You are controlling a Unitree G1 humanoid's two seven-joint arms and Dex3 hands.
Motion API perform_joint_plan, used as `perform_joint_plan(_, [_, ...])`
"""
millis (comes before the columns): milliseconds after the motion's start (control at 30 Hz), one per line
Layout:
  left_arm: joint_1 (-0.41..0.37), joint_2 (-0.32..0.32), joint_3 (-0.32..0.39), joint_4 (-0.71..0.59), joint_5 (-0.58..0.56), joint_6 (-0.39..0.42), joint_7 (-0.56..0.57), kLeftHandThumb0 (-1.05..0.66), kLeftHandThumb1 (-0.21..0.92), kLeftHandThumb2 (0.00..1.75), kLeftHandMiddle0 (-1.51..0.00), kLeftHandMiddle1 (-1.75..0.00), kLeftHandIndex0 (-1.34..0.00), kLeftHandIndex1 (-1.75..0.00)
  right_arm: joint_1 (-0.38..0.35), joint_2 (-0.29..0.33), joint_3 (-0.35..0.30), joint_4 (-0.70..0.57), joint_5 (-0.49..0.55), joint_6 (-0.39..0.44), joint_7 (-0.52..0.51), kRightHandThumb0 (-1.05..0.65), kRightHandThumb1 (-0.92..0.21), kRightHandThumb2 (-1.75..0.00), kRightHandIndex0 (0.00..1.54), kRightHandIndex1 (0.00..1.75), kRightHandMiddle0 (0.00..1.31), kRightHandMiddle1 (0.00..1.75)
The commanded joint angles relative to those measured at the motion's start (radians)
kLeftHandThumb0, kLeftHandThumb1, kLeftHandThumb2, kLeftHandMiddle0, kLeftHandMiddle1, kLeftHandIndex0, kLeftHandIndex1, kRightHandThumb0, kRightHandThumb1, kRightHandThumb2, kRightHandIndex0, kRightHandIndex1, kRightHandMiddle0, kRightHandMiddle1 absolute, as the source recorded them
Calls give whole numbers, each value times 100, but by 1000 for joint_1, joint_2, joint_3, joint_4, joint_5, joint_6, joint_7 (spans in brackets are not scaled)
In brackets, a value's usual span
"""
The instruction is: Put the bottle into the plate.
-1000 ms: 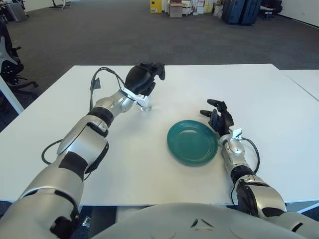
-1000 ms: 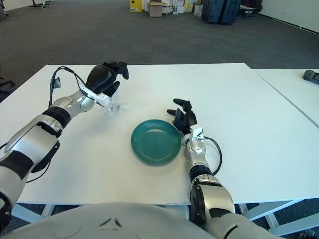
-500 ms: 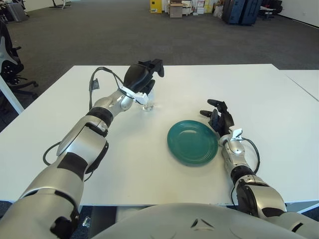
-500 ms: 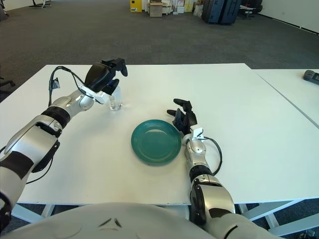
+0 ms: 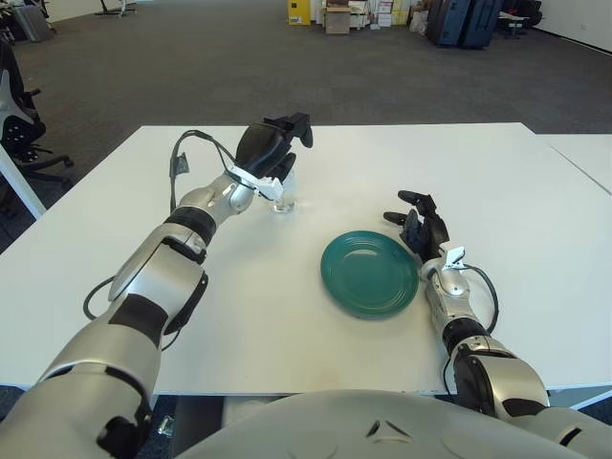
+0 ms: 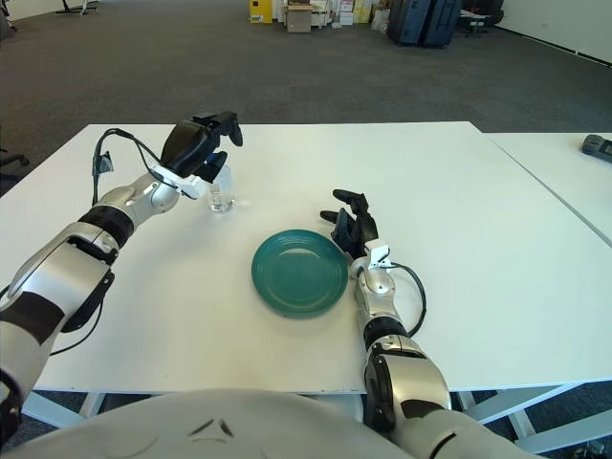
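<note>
My left hand (image 5: 271,150) reached toward the table's far-left side, fingers spread loosely over the small clear bottle (image 5: 282,197), lifted slightly higher than a second ago, my right hand (image 5: 421,228) resting open beside the teal plate (image 5: 369,273) mid-table, unmoved.

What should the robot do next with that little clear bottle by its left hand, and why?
Probably close the left hand around the bottle. The hand's fingers look spread beside and above the small clear bottle, which stands on the white table, apart from the green plate. The plate holds nothing yet, so a grasp likely comes first. The right hand rests beside the plate.
</note>
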Motion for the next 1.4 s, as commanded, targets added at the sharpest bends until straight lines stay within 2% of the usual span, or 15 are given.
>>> perform_joint_plan(0, [0, 0, 18, 0, -20, -5, -15, 0, 18, 148, -73, -171, -49, -175, 107, 44, 0, 93, 10, 56, -7, -81, -92, -99, 53, 70, 0, 103])
perform_joint_plan(400, [1, -10, 39, 4, -41, -16, -49, 0, 18, 147, -72, -171, -48, -175, 106, 44, -1, 96, 10, 59, -3, -82, -92, -99, 55, 72, 0, 104])
perform_joint_plan(600, [-3, -20, 65, 19, -86, -2, -132, 0, 17, 148, -73, -170, -49, -175, 105, 44, -3, 95, 13, 61, -3, -81, -92, -98, 55, 72, 0, 104])
perform_joint_plan(667, [-10, -21, 80, 36, -112, 12, -192, -1, 25, 138, -67, -173, -48, -167, 105, 44, -4, 95, 13, 61, -4, -81, -92, -98, 55, 72, 0, 104])
perform_joint_plan(700, [-11, -21, 85, 41, -122, 18, -217, -13, 29, 128, -55, -173, -38, -165, 105, 44, -4, 95, 13, 61, -4, -81, -92, -98, 55, 72, 0, 104])
perform_joint_plan(733, [-12, -21, 89, 41, -128, 21, -232, -32, 38, 108, -37, -174, -24, -161, 105, 44, -4, 95, 13, 61, -4, -81, -92, -98, 55, 72, 0, 104])
perform_joint_plan(767, [-13, -18, 91, 42, -139, 34, -286, -38, 41, 100, -30, -174, -19, -160, 106, 44, -4, 96, 13, 61, -5, -81, -92, -98, 55, 72, 0, 104])
perform_joint_plan(800, [-12, -14, 89, 41, -144, 45, -331, -55, 53, 79, -19, -123, -12, -114, 106, 44, -3, 96, 12, 61, -6, -80, -92, -97, 55, 72, 0, 104])
perform_joint_plan(833, [-11, -10, 89, 38, -148, 53, -363, -72, 67, 59, -13, -80, -8, -77, 106, 44, -3, 96, 11, 61, -7, -80, -92, -97, 54, 72, 0, 104])
perform_joint_plan(867, [-9, -7, 87, 33, -147, 64, -381, -83, 76, 44, -8, -52, -5, -52, 106, 44, -3, 96, 11, 61, -7, -80, -92, -97, 54, 72, 0, 104])
perform_joint_plan(933, [-4, -2, 83, 23, -139, 86, -384, -93, 84, 34, -4, -26, -3, -28, 105, 43, -2, 97, 10, 62, -7, -80, -92, -97, 54, 72, 0, 104])
perform_joint_plan(967, [-2, 0, 82, 18, -133, 97, -383, -98, 87, 32, -3, -17, -2, -18, 105, 43, -2, 97, 10, 63, -7, -80, -92, -97, 54, 72, 0, 104])
perform_joint_plan(1067, [10, 2, 71, 4, -107, 141, -352, -102, 90, 32, -1, -5, 0, -6, 106, 43, 0, 97, 7, 60, -10, -80, -92, -96, 54, 72, 0, 104])
perform_joint_plan(1367, [33, -15, 55, -4, -74, 213, -274, -105, 92, 44, 0, 0, 0, 0, 106, 39, 5, 96, -3, 67, -21, -81, -92, -97, 52, 72, 0, 104])
